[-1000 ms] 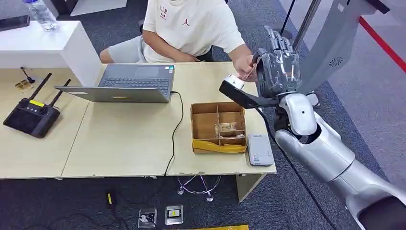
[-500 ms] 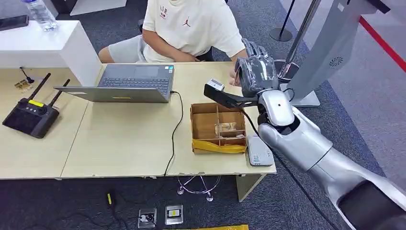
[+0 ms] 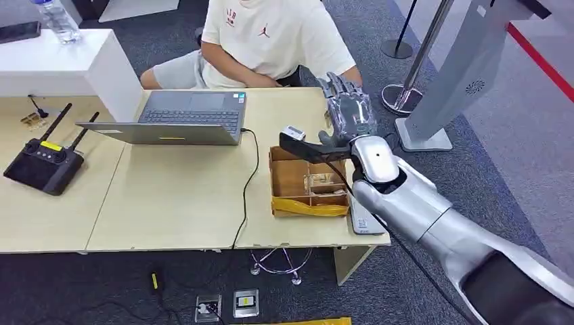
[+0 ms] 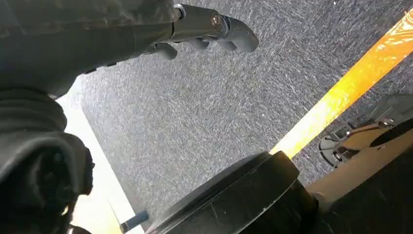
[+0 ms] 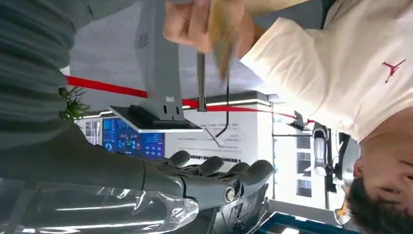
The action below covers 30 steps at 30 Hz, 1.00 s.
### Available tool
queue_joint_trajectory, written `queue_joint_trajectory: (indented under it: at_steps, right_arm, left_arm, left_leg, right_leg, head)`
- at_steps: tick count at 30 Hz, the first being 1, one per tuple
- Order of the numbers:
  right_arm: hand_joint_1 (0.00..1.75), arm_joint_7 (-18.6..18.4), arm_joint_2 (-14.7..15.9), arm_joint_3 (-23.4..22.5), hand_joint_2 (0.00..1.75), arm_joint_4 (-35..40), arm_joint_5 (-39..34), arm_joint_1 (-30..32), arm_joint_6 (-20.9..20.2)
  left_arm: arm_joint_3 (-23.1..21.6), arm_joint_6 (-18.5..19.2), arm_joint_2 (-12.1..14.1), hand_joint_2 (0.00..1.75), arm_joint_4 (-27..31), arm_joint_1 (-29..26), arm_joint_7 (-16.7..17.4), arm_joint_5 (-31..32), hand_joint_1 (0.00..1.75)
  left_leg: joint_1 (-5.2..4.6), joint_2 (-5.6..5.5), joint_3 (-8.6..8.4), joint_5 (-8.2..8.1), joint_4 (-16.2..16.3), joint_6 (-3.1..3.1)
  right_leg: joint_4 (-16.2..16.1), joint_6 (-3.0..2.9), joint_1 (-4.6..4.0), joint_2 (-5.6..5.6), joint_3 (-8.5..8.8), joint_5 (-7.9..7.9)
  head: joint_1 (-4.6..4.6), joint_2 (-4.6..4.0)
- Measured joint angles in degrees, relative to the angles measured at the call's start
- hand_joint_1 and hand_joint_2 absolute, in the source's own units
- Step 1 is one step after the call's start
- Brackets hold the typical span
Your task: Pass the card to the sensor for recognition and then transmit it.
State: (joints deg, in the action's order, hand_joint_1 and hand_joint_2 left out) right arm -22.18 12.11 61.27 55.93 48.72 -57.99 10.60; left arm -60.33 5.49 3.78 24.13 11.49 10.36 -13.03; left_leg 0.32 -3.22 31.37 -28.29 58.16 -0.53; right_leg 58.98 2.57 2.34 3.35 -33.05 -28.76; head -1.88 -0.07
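Note:
My right hand (image 3: 348, 110) hangs above the table's far right edge, just beyond the cardboard box (image 3: 277, 177), fingers straight and apart (image 5: 214, 183) with nothing in them. A person's hand (image 5: 195, 24) holds the tan card (image 5: 221, 34) just past my fingertips. Another card (image 3: 322, 181) lies in a compartment of the box. The white card sensor (image 3: 364, 222) lies at the table's front right corner, partly under my right forearm. My left hand (image 4: 204, 29) hangs over the grey carpet, holding nothing, fingers slightly bent.
A seated person in a white shirt (image 3: 271, 40) faces me across the table (image 3: 176, 196). An open laptop (image 3: 183, 115) with a black cable (image 3: 248, 183) sits mid-table, a black remote controller (image 3: 42, 162) at the left. A stanchion (image 3: 406, 88) and a grey kiosk (image 3: 467, 68) stand right.
My right hand has moved left and lower, from beside the table to above the box's far edge. The card that was at my fingers is now in the person's hand.

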Motion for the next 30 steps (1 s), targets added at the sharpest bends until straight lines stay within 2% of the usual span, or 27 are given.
queue_joint_trajectory:
  at_steps: [7, 15, 18, 22, 30]
  right_arm:
    - [0.00, 0.18, -0.79, 0.55, 1.75, -1.75, -1.53, 0.01, 3.98]
    - [0.00, 0.50, -0.94, 0.57, 1.75, -2.69, -2.29, 0.96, 6.40]
    - [0.00, -0.57, -0.68, 0.46, 1.75, -2.58, -2.25, 1.77, 7.98]
    - [0.00, -2.10, 0.68, -0.29, 1.75, -0.61, -1.73, 3.48, 10.68]
    - [0.00, -4.87, 5.65, -4.62, 1.75, 8.78, -1.18, 9.99, 15.05]
  left_arm:
    - [0.02, 0.00, 0.00, 0.00, 0.00, -0.55, -0.59, -0.74, 0.00]
    - [0.02, 0.00, -0.02, 0.00, 0.00, -0.59, -0.68, -0.65, 0.00]
    - [0.07, 0.00, 0.00, 0.00, -0.02, -0.65, -0.94, -0.74, 0.00]
    - [0.11, 0.00, 0.00, 0.00, -0.07, -0.76, -1.18, -0.57, 0.00]
    - [0.15, 0.00, 0.04, 0.00, -0.13, -1.00, -1.18, -0.41, 0.00]
  left_leg:
    - [0.00, 0.00, 0.00, 0.00, 0.00, 0.00]
    - [0.00, 0.01, -0.03, 0.00, 0.00, 0.00]
    - [0.00, 0.02, -0.05, 0.00, 0.01, 0.00]
    - [0.00, 0.03, -0.06, 0.00, 0.02, 0.00]
    - [0.00, 0.05, -0.18, -0.02, 0.02, 0.00]
  right_leg:
    - [0.00, 0.00, 0.00, 0.02, -0.02, 0.00]
    - [-0.01, 0.00, 0.00, 0.04, -0.01, 0.00]
    - [-0.01, 0.00, 0.00, 0.06, -0.02, 0.00]
    - [-0.02, 0.00, 0.00, 0.05, -0.03, 0.00]
    - [-0.08, 0.00, -0.02, 0.05, 0.06, 0.00]
  head:
    - [0.00, 0.00]
    - [0.00, 0.00]
    - [0.02, 0.00]
    - [0.00, 0.00]
    - [0.00, 0.00]
